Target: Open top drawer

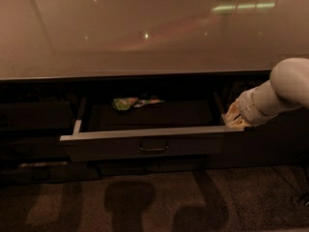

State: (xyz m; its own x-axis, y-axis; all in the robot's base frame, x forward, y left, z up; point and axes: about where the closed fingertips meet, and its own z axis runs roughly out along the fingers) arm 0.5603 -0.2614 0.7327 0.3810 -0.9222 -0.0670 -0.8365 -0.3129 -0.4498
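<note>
One top drawer (106, 148), dark grey, standing well open toward the near side under a pale glossy countertop (145, 33). Small loop handle (154, 146) at centre of the front. Green packet (124, 103) inside, at the far side, left of centre. Gripper (235, 119) at the right end of the drawer's front rim, seemingly touching it; closed. White arm (285, 88) entering from the right.
</note>
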